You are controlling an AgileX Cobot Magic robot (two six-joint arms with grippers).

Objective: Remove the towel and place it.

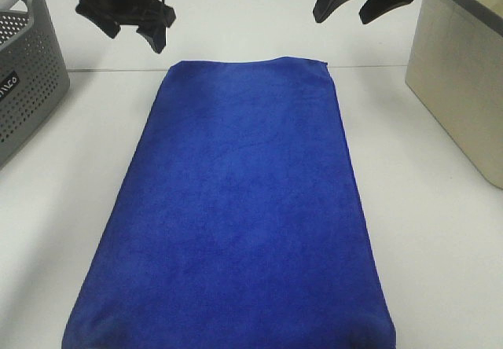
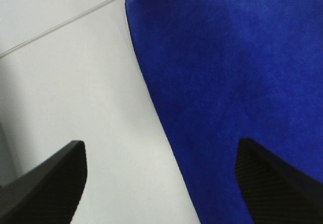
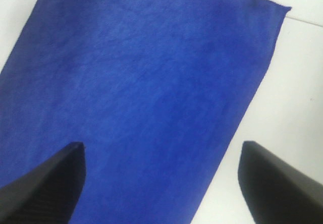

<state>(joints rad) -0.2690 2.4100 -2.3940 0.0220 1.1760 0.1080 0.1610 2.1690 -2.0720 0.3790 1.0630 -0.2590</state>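
Towel [image 1: 236, 215], one only, deep blue and soft-napped, lies spread flat and lengthwise on the white desk [image 1: 440, 239], filling the middle of the high view from the centre down to 6 o'clock, where it runs out of the picture. Its far edge lies along a thin seam line in the desk.

Two end effectors hang above that far edge, neither touching the cloth. The left end effector [image 1: 137, 20] sits at about 11 o'clock of the towel; its wrist view shows both black fingers [image 2: 45, 188] spread wide, one over bare desk and one over the blue cloth, gripping nothing. The right end effector [image 1: 361, 1] sits at about 1 o'clock, likewise spread wide and empty.

One grey perforated basket [image 1: 27, 74] stands at 10 o'clock, apart from the towel. One beige bin [image 1: 464, 82] stands at 2 o'clock, also apart.
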